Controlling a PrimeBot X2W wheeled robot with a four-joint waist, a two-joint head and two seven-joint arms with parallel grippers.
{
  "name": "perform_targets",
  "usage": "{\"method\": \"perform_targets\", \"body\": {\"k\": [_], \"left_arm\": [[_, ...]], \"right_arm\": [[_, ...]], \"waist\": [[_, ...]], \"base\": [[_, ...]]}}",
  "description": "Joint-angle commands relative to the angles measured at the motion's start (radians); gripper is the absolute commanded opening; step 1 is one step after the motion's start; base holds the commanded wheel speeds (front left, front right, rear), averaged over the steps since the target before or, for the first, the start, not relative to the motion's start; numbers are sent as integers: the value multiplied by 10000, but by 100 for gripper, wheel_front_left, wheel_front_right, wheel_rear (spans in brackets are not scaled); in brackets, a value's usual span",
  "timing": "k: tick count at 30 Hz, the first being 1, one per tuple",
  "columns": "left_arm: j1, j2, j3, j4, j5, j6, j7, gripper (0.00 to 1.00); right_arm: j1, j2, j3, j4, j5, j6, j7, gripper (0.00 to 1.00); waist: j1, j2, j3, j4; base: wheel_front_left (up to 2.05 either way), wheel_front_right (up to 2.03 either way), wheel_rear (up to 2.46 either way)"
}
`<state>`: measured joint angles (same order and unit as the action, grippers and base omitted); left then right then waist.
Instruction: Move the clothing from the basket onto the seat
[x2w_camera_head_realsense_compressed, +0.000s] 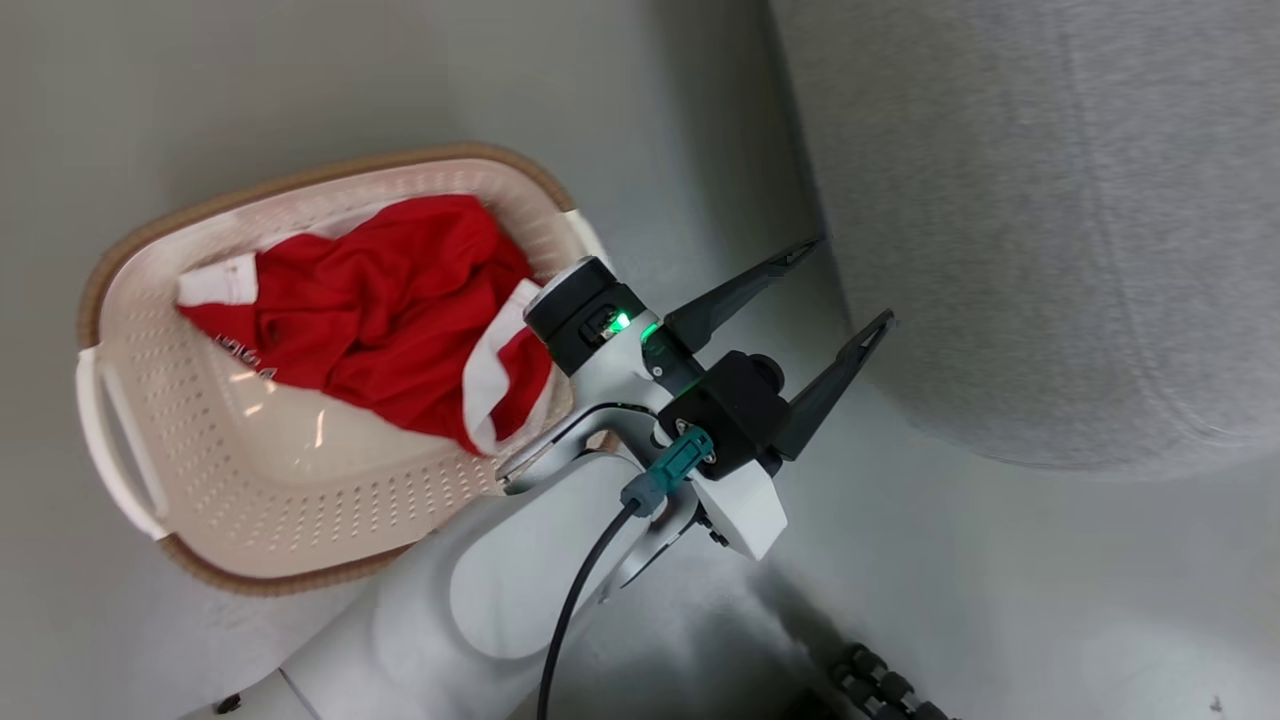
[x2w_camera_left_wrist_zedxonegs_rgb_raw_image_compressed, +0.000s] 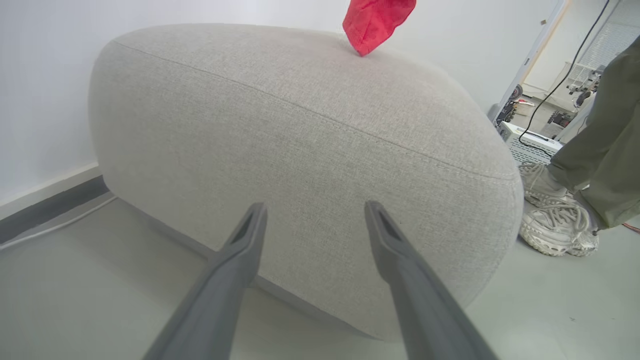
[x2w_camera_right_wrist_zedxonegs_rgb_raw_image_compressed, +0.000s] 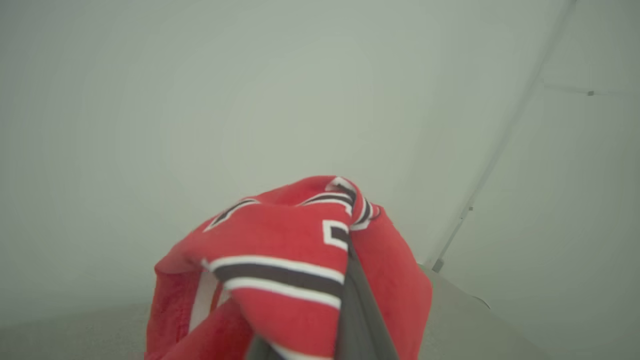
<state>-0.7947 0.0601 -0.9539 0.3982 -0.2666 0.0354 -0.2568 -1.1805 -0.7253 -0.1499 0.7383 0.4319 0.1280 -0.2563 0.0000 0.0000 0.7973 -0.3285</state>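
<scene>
The cream basket (x2w_camera_head_realsense_compressed: 330, 490) with a brown rim stands on the floor at the left, and red clothing (x2w_camera_head_realsense_compressed: 390, 300) with white trim lies crumpled inside it. My left gripper (x2w_camera_head_realsense_compressed: 850, 282) is open and holds nothing, just right of the basket, fingers pointing at the light grey seat (x2w_camera_head_realsense_compressed: 1050, 230). In the left wrist view its fingers (x2w_camera_left_wrist_zedxonegs_rgb_raw_image_compressed: 315, 207) frame the seat's (x2w_camera_left_wrist_zedxonegs_rgb_raw_image_compressed: 300, 125) rounded side. My right gripper (x2w_camera_right_wrist_zedxonegs_rgb_raw_image_compressed: 350, 280) is shut on a red jersey (x2w_camera_right_wrist_zedxonegs_rgb_raw_image_compressed: 280, 240) with dark white-edged stripes. A red garment (x2w_camera_left_wrist_zedxonegs_rgb_raw_image_compressed: 377, 20) hangs over the seat's top.
A person's pale shoes (x2w_camera_left_wrist_zedxonegs_rgb_raw_image_compressed: 555, 225) and olive trouser legs (x2w_camera_left_wrist_zedxonegs_rgb_raw_image_compressed: 605, 145) stand by the seat's far end. Equipment and a black cable (x2w_camera_left_wrist_zedxonegs_rgb_raw_image_compressed: 560, 85) sit behind them. A wall with a dark skirting (x2w_camera_left_wrist_zedxonegs_rgb_raw_image_compressed: 45, 210) runs along the seat's other side.
</scene>
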Motion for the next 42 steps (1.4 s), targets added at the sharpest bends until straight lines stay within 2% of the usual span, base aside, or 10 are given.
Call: {"method": "perform_targets", "body": {"k": [1,5,13,15,16,17,18,30,38,42], "left_arm": [[-167,-99,49,-365,-154,153,-49,100],[-96,-99,-166,-501,-278,373,-49,100],[62,-99,-373,-968,-562,668,-49,100],[91,-99,-383,-1113,-620,725,-49,100],[117,-99,-373,-1170,-658,745,-49,100],[152,-99,-345,-1218,-700,769,-49,100],[198,-99,-322,-1243,-753,777,-49,100],[1267,-99,271,-1709,-1162,704,-49,100],[2273,-99,1155,-1710,-1152,529,-49,100],[3126,-99,2121,-1727,-1180,286,-49,100]], "right_arm": [[40,-825,-289,28,-119,27,-55,0],[-43,-1029,-774,825,-261,27,-55,0],[1112,-268,-140,1655,179,27,-55,0],[1658,-194,226,1434,425,27,-55,20],[1917,-173,319,1312,587,27,-55,36],[2176,-165,426,1193,731,27,-55,65],[2427,-171,487,1074,842,27,-55,100],[5226,138,912,-646,1576,27,-55,100],[6356,509,1170,-1541,1495,27,-55,100],[6835,1069,1406,-2213,1472,27,-55,100]], "waist": [[0,0,349,451],[0,0,552,848],[0,0,285,1458],[0,0,119,1591],[0,0,30,1644],[0,0,-63,1688],[0,0,-166,1728],[0,0,-1856,2309],[0,0,-3048,2602],[0,0,-3888,2795]], "base": [[0,0,0],[0,0,0],[0,0,0],[0,0,0],[0,0,0],[0,0,0],[0,0,0],[0,0,0],[0,0,0],[0,0,0]]}}
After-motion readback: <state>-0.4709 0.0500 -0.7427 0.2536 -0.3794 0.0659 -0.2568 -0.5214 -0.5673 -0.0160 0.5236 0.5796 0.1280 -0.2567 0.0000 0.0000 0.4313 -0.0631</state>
